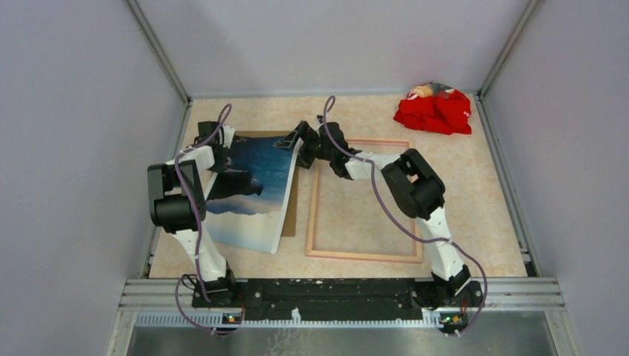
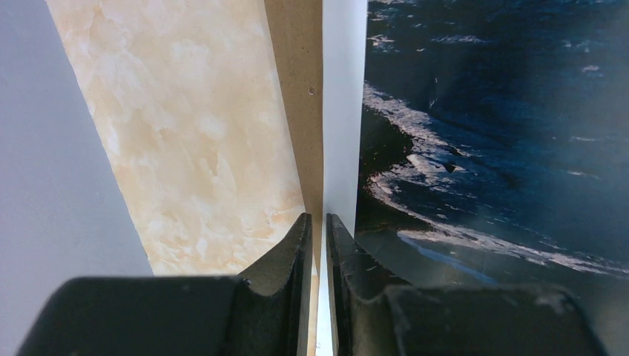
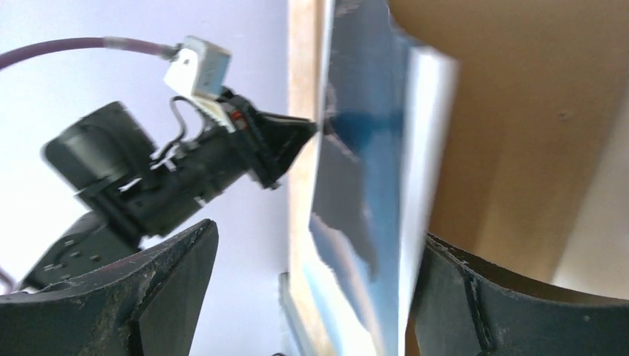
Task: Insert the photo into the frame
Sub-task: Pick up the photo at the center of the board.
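Pinching the photo (image 1: 252, 200) by its edge, left tool (image 2: 319, 222); right tool (image 3: 319, 233) spread wide astride it.

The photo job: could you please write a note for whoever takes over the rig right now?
Left gripper: shut on the photo at its edge, holding it tilted over the brown backing board.
Right gripper: open, jaws either side of the photo's far corner.
The frame: flat on the table, right of the photo, empty.
Done: photo lifted. Left: lay it in the frame.
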